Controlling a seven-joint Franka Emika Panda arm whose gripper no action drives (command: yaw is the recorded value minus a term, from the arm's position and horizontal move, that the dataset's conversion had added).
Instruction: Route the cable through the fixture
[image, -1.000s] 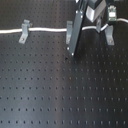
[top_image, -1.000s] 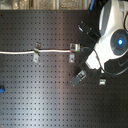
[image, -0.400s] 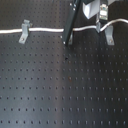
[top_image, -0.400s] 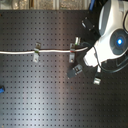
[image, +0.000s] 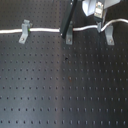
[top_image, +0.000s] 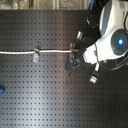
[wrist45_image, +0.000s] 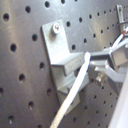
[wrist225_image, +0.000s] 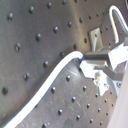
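The white cable (image: 47, 31) runs from the first exterior view's left through a left-slanting clip (image: 23, 32), past the narrow upright clip (image: 69, 38), then rises to my gripper (image: 98, 24). The gripper is shut on the cable, as both wrist views show (wrist45_image: 98, 64) (wrist225_image: 94, 61). The fixture (image: 108, 37), slanting down to the right, stands just right of the fingers, and the cable's free part (image: 117, 21) passes behind its top. In the first wrist view the cable lies across a clip (wrist45_image: 61, 55) close to the fingers. In the second exterior view the cable (top_image: 54, 50) ends at the arm.
Black perforated board (image: 65, 90) under everything. A dark part of the arm (image: 68, 25) hangs in front of the upright clip. The white arm body (top_image: 112, 40) hides the second exterior view's right. A small blue object (top_image: 1, 89) lies at the second exterior view's left edge.
The gripper has turned a little in place. The clips have not moved.
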